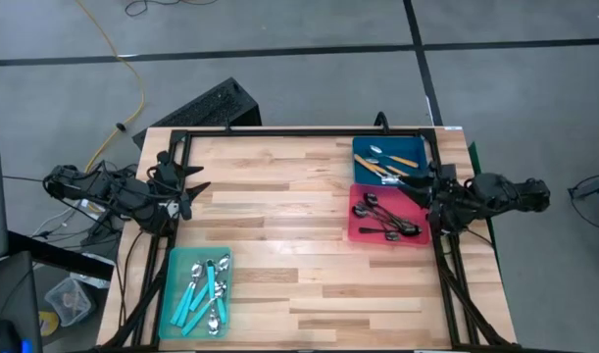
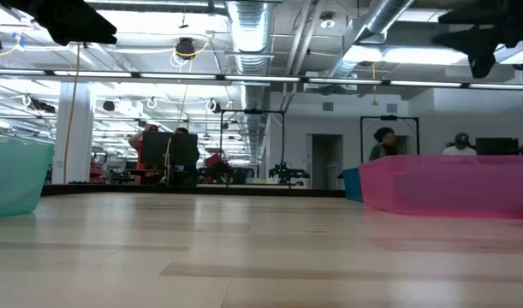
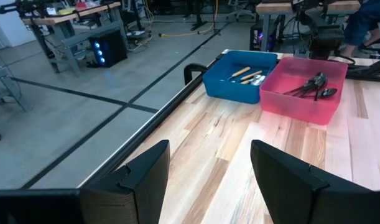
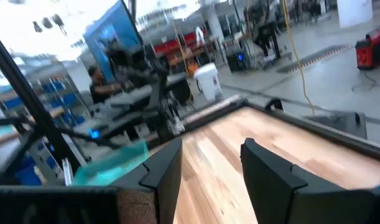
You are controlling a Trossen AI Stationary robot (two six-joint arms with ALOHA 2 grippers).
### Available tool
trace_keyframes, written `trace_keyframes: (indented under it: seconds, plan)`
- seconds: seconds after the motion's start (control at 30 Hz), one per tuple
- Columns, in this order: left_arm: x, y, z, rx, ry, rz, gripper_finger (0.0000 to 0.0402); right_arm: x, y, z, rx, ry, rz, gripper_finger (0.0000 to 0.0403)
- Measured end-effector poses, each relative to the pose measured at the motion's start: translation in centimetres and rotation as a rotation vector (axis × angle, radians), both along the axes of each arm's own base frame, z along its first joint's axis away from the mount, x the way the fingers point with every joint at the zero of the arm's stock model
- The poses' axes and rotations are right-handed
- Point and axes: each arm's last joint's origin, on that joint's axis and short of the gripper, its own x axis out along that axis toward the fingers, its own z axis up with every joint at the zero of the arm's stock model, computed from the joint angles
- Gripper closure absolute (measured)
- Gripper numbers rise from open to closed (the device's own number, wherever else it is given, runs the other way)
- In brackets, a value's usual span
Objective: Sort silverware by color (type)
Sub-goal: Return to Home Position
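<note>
The silverware lies in three trays. Teal-handled spoons (image 1: pixel 203 292) fill a teal tray (image 1: pixel 177 257) at the near left. Orange-handled spoons (image 1: pixel 389 165) lie in a blue tray (image 1: pixel 362 147) at the far right. All-dark spoons (image 1: pixel 382 218) lie in a pink tray (image 1: pixel 358 231) just in front of the blue one. My left gripper (image 1: pixel 193 188) hovers open at the table's left edge with nothing between its fingers (image 3: pixel 140 180). My right gripper (image 1: pixel 414 188) hovers open at the right edge, beside the two right trays, also with nothing in it (image 4: pixel 211 168).
A bare stretch of the wooden table (image 1: pixel 289 216) lies between the trays. A black frame rail (image 1: pixel 279 131) runs along the far edge. In the low view, the teal tray wall (image 2: pixel 13 175) and pink tray wall (image 2: pixel 449 184) stand at either side. People are in the room behind.
</note>
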Motion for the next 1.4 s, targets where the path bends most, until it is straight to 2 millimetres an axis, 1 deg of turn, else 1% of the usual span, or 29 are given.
trace_keyframes:
  seconds: [0.07, 0.27, 0.33, 0.43, 0.5, 0.6, 0.67, 0.77, 0.87, 0.97, 1.03, 1.27, 1.4]
  plan:
    - [0.0, 0.0, 0.0, 0.000, 0.000, 0.000, 0.0189, -0.2, 0.0, -0.1, 0.003, -0.015, 0.000, 0.0218]
    - [0.0, 0.0, 0.0, 0.002, 0.001, 0.000, 0.0189, 0.3, 0.1, -1.0, -0.003, 0.011, 0.001, 0.0218]
    - [0.0, 0.0, 0.0, 0.039, 0.018, 0.002, 0.0189, 0.5, 0.1, -1.5, -0.005, 0.022, -0.005, 0.0218]
    - [0.0, 0.0, 0.0, 0.067, 0.036, -0.008, 0.0189, 0.6, 0.1, -1.4, 0.000, -0.001, -0.006, 0.0218]
    - [0.0, 0.0, 0.1, 0.045, 0.016, -0.006, 0.0189, 0.6, 0.1, -1.4, 0.004, -0.002, -0.005, 0.0218]
    - [0.1, -0.1, 0.1, -0.045, -0.021, -0.022, 0.0189, 0.6, 0.1, -1.4, 0.008, -0.002, -0.005, 0.0218]
    - [0.1, -0.3, 0.0, -0.148, -0.048, -0.062, 0.0189, 0.6, 0.1, -1.4, 0.008, -0.002, -0.004, 0.0218]
    - [0.2, -0.7, -0.1, -0.324, -0.069, -0.160, 0.0189, 0.6, 0.1, -1.4, 0.008, -0.002, -0.004, 0.0218]
    - [0.3, -1.2, -0.2, -0.456, -0.049, -0.285, 0.0189, 0.6, 0.1, -1.4, 0.014, -0.003, -0.004, 0.0218]
    - [0.3, -1.6, -0.3, -0.554, -0.019, -0.393, 0.0189, 0.6, 0.1, -1.4, 0.015, -0.003, -0.003, 0.0218]
    - [0.3, -1.8, -0.3, -0.588, 0.003, -0.442, 0.0189, 0.6, 0.1, -1.4, 0.015, -0.003, -0.003, 0.0218]
    - [0.2, -1.9, -0.4, -0.596, 0.014, -0.470, 0.0189, 0.6, 0.1, -1.4, 0.015, -0.003, -0.001, 0.0218]
    - [0.3, -1.6, -0.3, -0.445, 0.021, -0.457, 0.0189, 0.6, 0.2, -1.4, 0.013, -0.003, 0.021, 0.0218]
